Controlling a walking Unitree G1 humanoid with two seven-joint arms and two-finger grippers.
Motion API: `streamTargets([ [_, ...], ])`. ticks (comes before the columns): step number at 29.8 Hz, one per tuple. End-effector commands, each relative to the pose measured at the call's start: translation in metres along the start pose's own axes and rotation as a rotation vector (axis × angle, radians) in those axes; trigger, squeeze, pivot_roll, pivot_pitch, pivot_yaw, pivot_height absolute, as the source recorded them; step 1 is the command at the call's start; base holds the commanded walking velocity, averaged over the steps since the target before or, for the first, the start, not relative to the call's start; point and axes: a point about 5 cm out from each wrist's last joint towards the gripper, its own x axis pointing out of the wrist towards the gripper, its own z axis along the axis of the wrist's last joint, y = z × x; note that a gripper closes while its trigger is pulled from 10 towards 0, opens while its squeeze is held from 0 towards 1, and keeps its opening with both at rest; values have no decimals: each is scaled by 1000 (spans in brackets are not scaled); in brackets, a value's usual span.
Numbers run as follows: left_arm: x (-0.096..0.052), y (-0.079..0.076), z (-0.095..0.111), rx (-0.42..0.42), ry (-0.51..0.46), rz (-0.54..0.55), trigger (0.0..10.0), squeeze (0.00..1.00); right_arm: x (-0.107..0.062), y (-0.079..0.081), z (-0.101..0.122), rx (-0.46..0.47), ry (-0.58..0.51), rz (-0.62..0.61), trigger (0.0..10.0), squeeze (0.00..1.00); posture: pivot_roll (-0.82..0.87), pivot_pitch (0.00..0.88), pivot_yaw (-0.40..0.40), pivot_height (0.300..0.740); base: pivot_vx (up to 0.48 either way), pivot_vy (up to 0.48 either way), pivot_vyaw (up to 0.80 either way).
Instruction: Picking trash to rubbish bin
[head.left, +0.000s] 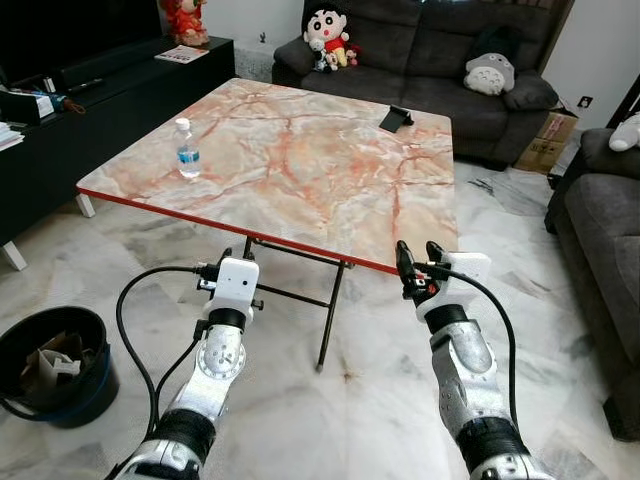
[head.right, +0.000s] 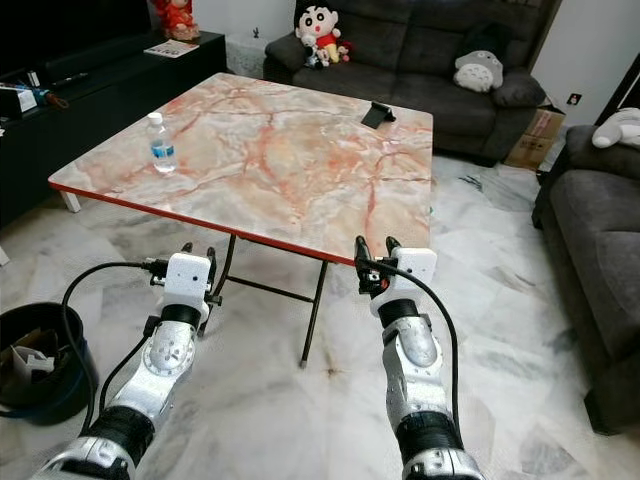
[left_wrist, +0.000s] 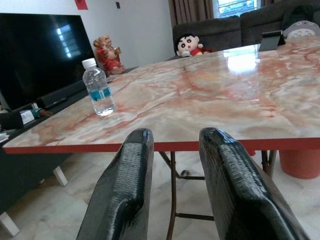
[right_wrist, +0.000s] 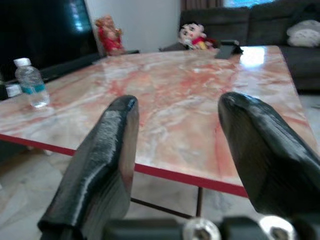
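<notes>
Left eye view shows the water bottle (head.left: 187, 148) upright near the marble desk's (head.left: 300, 170) left edge, untouched, while the left tool (head.left: 222, 262) and right tool (head.left: 419, 257) hover released higher than its near edge, with the rubbish bin (head.left: 52, 365) waiting on the floor, so nothing's done yet.

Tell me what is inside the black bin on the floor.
The black bin to the robot's left holds crumpled pale paper or cardboard scraps. Its near wall and those scraps hide whatever lies deeper, so the bottom cannot be seen.
</notes>
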Motion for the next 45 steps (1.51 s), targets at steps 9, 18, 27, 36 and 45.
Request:
streamTargets([
  [9, 5, 4, 1, -7, 18, 4, 10000, 0, 4, -2, 2, 21, 23, -20, 10000, 0, 104, 0, -122, 740, 0, 480, -86],
  [18, 5, 7, 3, 4, 1, 10, 10000, 0, 4, -4, 5, 6, 12, -29, 10000, 0, 98, 0, -121, 740, 0, 307, -408],
  [27, 11, 5, 13, -24, -25, -10, 10000, 0, 6, -4, 9, 8, -2, -28, 10000, 0, 95, 0, -118, 740, 0, 0, 0],
  [36, 17, 4, 17, -55, -13, -26, 10000, 0, 7, -3, 9, 24, 9, -29, 10000, 0, 96, 0, -115, 740, 0, 107, -89],
  [45, 15, 3, 16, -47, -8, -43, 10000, 0, 6, -3, 8, 14, 6, -38, 10000, 0, 97, 0, -110, 740, 0, 353, -267],
])
